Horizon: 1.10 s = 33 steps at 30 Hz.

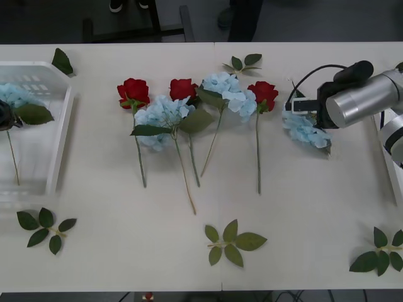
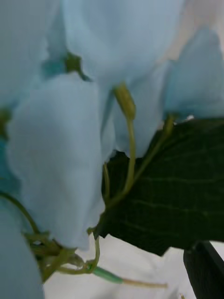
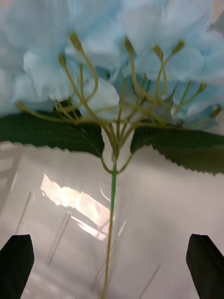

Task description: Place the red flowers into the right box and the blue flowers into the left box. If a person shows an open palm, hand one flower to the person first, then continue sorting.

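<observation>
On the tabletop [image 1: 296, 207], the left box [image 1: 60, 135] holds one blue hydrangea [image 1: 14, 95] — the left gripper [image 3: 111, 264] hangs over its stem, jaws spread. The right arm reaches in from the right, its gripper [image 1: 301, 108] at another hydrangea [image 1: 307, 131] — jaws' state unclear. Three red roses [image 1: 133, 92] lie mid-table.

Three red flowers [image 1: 133, 92] [image 1: 183, 89] [image 1: 263, 94] lie in the middle of the table. Four blue flowers show: two among the roses [image 1: 162, 117] [image 1: 228, 91], one in the left box [image 1: 12, 95], and one under the right arm [image 1: 306, 131]. Two white boxes sit at the table's ends, the left box [image 1: 58, 150] and, probably, the right box [image 1: 385, 151], of which only a rim sliver shows. Five loose green leaf sprigs [image 1: 233, 242] [image 1: 44, 228] [image 1: 380, 251] [image 1: 244, 61] [image 1: 62, 61] are scattered about.
</observation>
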{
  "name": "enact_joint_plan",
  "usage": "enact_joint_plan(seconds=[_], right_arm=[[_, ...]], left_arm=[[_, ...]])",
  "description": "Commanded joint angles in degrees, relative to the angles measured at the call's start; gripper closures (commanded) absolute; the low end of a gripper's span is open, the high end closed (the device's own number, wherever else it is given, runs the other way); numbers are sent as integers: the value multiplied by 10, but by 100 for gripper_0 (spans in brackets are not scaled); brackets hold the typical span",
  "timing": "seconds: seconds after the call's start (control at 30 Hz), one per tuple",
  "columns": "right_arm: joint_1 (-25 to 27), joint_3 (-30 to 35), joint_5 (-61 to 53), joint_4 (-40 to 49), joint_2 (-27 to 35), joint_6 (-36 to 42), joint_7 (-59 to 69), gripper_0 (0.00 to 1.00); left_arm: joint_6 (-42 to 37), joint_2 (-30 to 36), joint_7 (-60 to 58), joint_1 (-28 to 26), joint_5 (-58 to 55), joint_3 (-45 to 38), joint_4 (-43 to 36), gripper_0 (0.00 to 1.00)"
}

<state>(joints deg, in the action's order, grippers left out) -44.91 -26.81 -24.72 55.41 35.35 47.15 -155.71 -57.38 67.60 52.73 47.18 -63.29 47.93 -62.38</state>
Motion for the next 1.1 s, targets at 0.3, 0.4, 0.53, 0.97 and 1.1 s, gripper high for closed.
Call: enact_joint_plan(seconds=[0.3, 0.4, 0.53, 0.97, 1.1], right_arm=[[-4, -39, 17, 7, -17, -1, 7, 100], [-4, -38, 13, 7, -17, 0, 7, 100], [-5, -29, 8, 7, -17, 11, 7, 100], [1, 156, -89, 73, 10, 147, 7, 100], [21, 241, -99, 136, 7, 215, 7, 100]], left_arm=[[-220, -7, -148, 46, -68, -108, -143, 5], [-257, -43, -214, 68, -40, -108, -168, 5], [-276, -94, -275, 80, -3, -108, -184, 5], [-237, -251, -358, 130, 89, -50, -129, 5], [-194, -275, -368, 147, 99, -18, -81, 5]])
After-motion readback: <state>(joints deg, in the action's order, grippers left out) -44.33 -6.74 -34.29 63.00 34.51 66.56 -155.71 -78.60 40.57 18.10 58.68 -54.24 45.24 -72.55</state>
